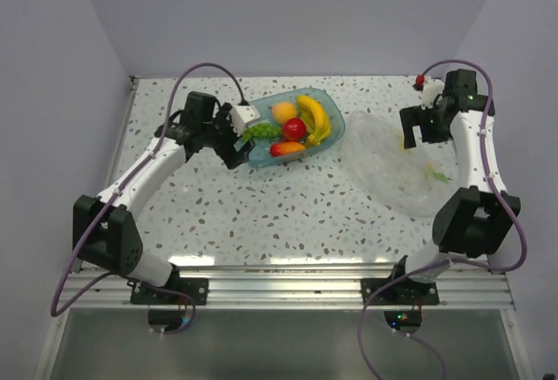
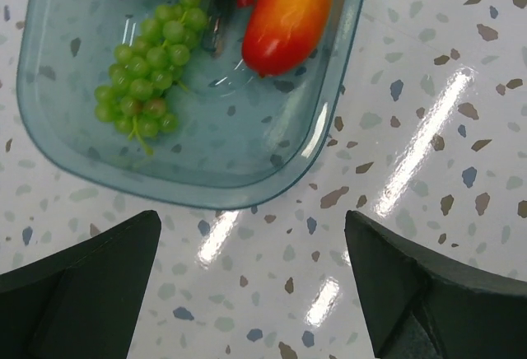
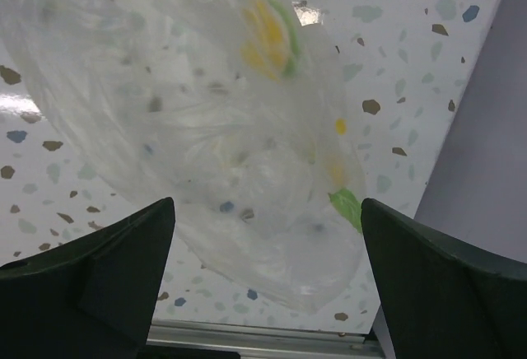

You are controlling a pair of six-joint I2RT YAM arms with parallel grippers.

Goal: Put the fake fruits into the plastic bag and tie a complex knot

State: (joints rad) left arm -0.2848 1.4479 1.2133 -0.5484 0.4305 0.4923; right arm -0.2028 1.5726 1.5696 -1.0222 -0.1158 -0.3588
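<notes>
Within the tray (image 1: 336, 120), at 12 o'clock of the table (image 1: 261, 214) in the top view, all five fruits (image 1: 293, 129) lie together:

- orange (image 1: 283, 111) at 11 o'clock of the tray
- banana (image 1: 315, 117) at 2 o'clock
- apple (image 1: 294, 128) at centre
- red piece (image 1: 288, 147) at 6 o'clock
- grapes (image 1: 255, 132) at 9 o'clock, close to the rim

At 3 o'clock of the tray, just beside it, the bag (image 1: 397, 169) lies slack and flat on the table. No fruit is inside it. Yellow and green marks show on the film. The mouth and handles cannot be located in any view.

**Grippers**

- Left gripper (image 1: 233, 147): at 9 o'clock of the tray, just outside the rim. Its jaws stand wide and hold nothing. In the wrist view the rim lies directly ahead of the fingers, and the grapes are the nearest fruit.
- Right gripper (image 1: 417, 129): at 1 o'clock of the bag, above it. Its jaws stand wide and hold nothing. In the wrist view the film lies between and beyond the fingers, with no contact visible.

**Step in hand**

By this layout the task is at its start. The first pick has not been made, the loading has not begun, and the knot is untouched.

**Next move, as judged**

1. The left gripper must pass over the rim, descend on the grapes and close on the cluster without striking the tray wall.
2. The right gripper must find an edge or handle of the bag and lift it so that a mouth opens toward 9 o'clock, facing the tray.

The film is thin and may slide on the glossy table rather than lift.
</notes>
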